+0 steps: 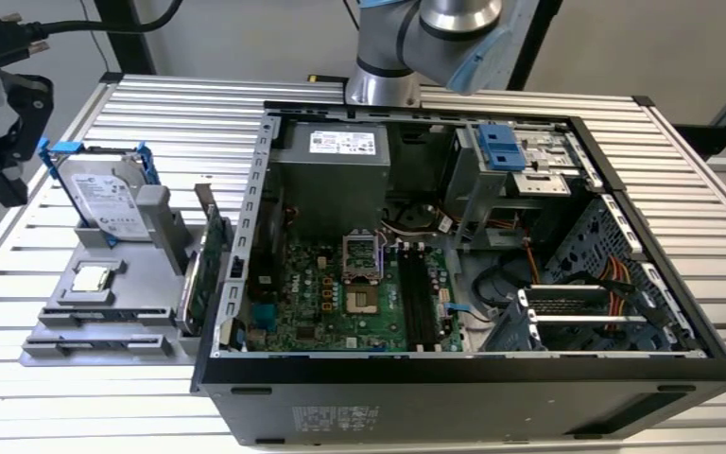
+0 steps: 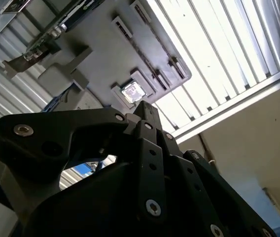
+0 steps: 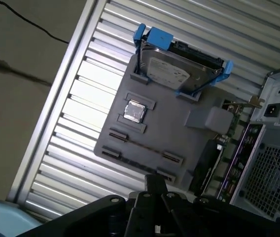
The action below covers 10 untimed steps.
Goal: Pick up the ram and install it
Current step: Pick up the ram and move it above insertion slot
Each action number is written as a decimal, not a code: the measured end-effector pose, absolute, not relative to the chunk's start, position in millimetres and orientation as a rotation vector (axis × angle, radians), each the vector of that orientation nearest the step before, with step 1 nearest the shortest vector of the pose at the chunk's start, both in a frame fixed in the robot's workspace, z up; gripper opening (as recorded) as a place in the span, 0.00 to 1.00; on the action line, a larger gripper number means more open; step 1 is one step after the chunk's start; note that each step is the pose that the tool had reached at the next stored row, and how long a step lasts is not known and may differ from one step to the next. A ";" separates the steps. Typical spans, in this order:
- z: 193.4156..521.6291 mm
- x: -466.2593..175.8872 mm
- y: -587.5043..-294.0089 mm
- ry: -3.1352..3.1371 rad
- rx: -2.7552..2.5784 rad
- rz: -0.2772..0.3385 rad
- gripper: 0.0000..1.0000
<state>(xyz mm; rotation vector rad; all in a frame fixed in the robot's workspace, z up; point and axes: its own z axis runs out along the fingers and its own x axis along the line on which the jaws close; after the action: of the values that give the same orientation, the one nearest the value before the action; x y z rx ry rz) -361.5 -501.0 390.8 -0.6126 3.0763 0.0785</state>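
Since it looks light but fragile, the long thin ram stick [image 3: 142,147] in the grey holder [image 3: 172,123] wants gripping by its top edge; black hand [image 3: 155,181] above holder: narrow, empty

An open computer case [image 1: 464,371] lies on the slatted tabletop [image 1: 174,104]. Beside it, a gray holder [image 1: 111,317] carries a hard drive [image 1: 102,200] on edge and a processor chip [image 1: 92,277].
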 end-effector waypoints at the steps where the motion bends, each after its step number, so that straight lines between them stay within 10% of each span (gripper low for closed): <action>1: 390.8 -361.5 -501.0 3.073 -0.630 0.079 0.00; 10: 390.8 -361.5 -501.0 3.039 -0.789 0.079 0.00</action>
<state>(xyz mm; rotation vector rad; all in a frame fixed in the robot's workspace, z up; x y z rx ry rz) -361.5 -501.0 390.8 -0.7891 3.0386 0.0788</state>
